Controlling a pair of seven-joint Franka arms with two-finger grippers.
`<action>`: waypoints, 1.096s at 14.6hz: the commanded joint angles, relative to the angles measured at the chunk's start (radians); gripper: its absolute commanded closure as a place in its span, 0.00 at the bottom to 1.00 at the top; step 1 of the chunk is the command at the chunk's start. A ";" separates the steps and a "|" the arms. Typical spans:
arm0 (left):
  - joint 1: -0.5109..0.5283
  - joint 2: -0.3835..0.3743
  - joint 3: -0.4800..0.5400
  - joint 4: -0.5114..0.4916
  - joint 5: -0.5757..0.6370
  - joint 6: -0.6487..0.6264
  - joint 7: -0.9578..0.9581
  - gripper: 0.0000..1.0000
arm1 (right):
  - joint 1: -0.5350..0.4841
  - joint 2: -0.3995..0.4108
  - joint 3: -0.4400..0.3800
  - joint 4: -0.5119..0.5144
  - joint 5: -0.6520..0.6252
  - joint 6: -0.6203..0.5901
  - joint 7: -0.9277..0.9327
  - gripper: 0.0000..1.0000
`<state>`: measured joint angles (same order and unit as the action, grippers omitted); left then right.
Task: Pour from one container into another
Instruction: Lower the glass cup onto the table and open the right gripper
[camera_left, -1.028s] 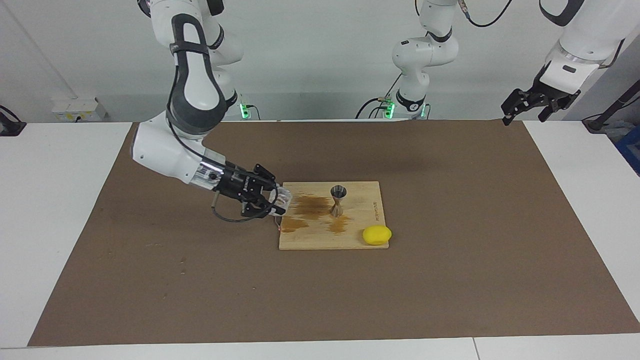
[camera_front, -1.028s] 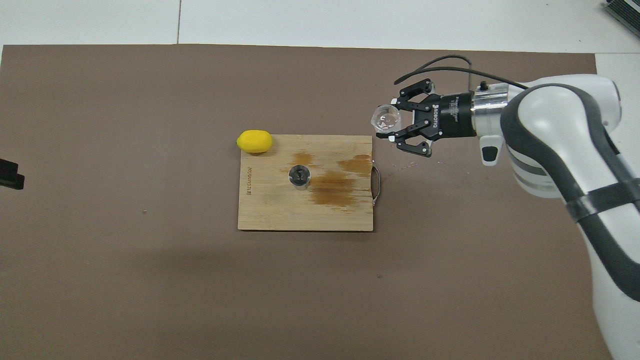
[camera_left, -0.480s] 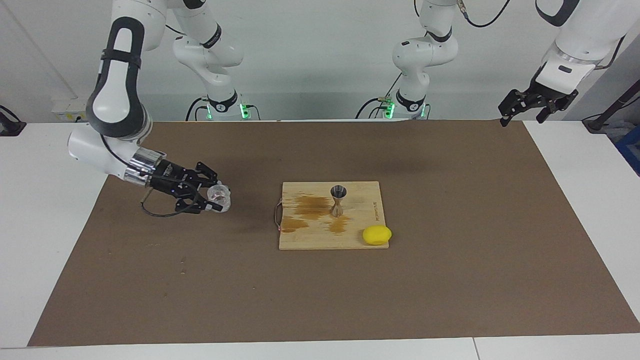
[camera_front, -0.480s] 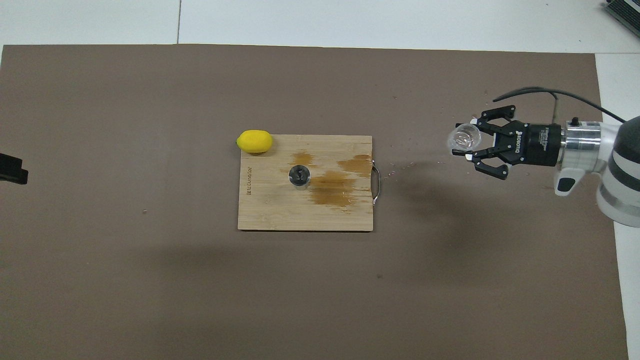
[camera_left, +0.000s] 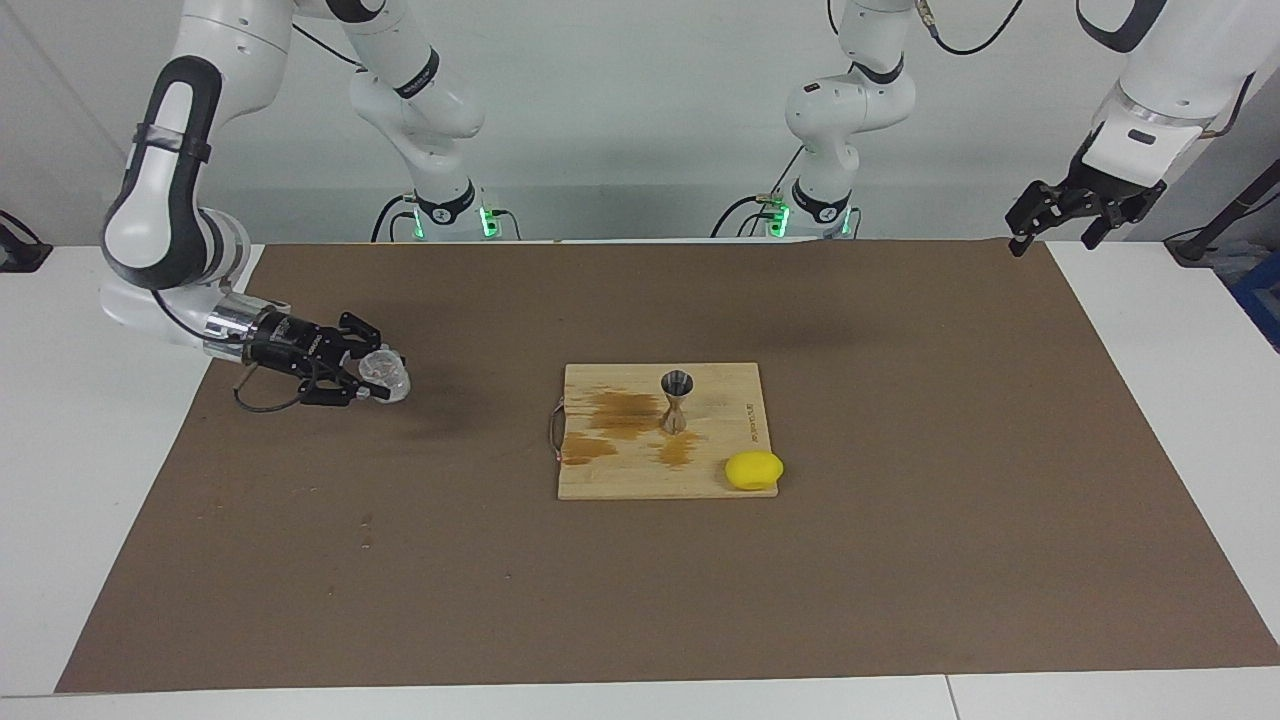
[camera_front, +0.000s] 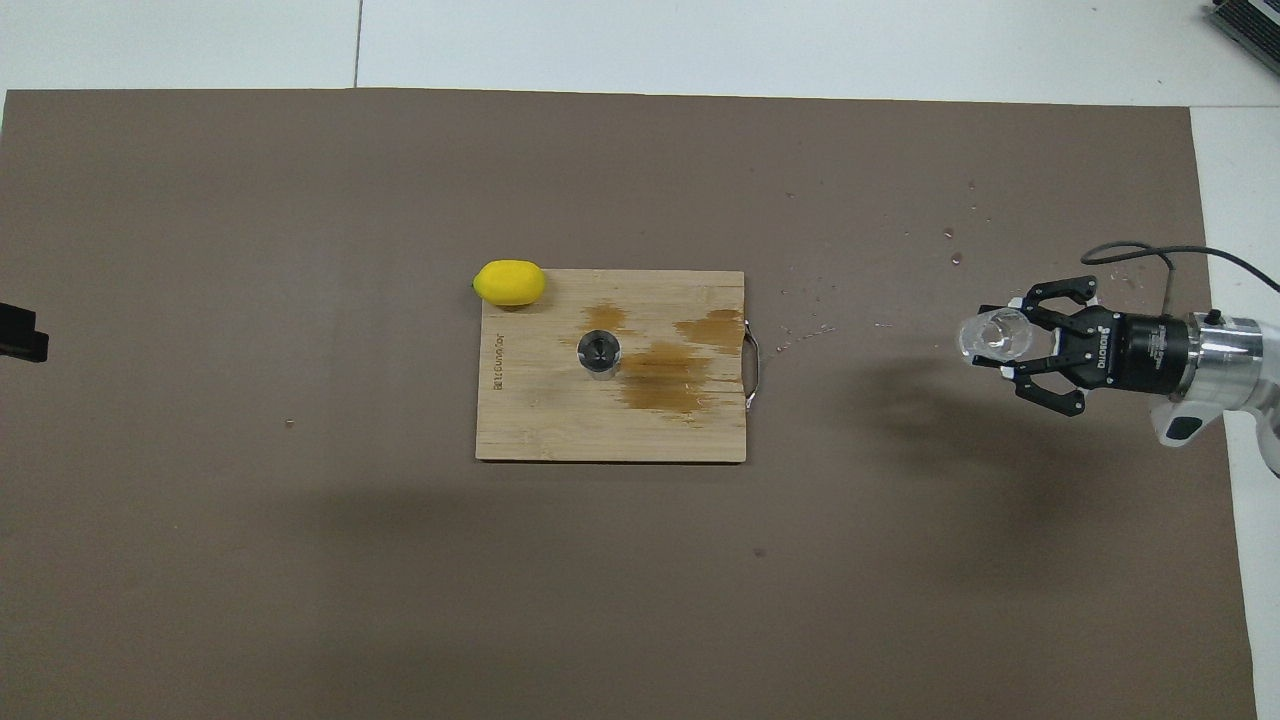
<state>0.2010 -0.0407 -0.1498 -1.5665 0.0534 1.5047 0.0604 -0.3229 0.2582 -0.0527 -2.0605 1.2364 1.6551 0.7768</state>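
Note:
My right gripper is shut on the small clear glass cup, holding it above the brown mat near the right arm's end of the table, well away from the board. The steel hourglass jigger stands upright on the wooden board among brown wet stains. My left gripper hangs open and holds nothing, high over the mat's corner at the left arm's end; only its tip shows in the overhead view.
A yellow lemon lies at the board's corner farther from the robots, toward the left arm's end. A wire handle sticks out of the board's edge on the right arm's side. Small droplets dot the mat between board and cup.
My right gripper has carried the glass cup from the board's edge out toward the right arm's end of the table. The left arm has barely shifted.

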 joint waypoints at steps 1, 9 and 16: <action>0.032 0.004 -0.031 0.006 -0.003 0.008 0.001 0.00 | -0.027 0.081 0.014 0.008 0.034 -0.011 -0.097 1.00; 0.034 0.002 -0.036 -0.006 -0.001 0.002 -0.007 0.00 | 0.036 0.167 0.016 0.045 0.050 0.087 -0.096 1.00; 0.032 0.002 -0.039 -0.007 -0.001 0.002 -0.005 0.00 | 0.142 0.191 0.014 0.042 0.158 0.127 -0.105 1.00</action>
<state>0.2176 -0.0360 -0.1741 -1.5685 0.0534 1.5043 0.0602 -0.1842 0.4266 -0.0393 -2.0299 1.3659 1.7721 0.6953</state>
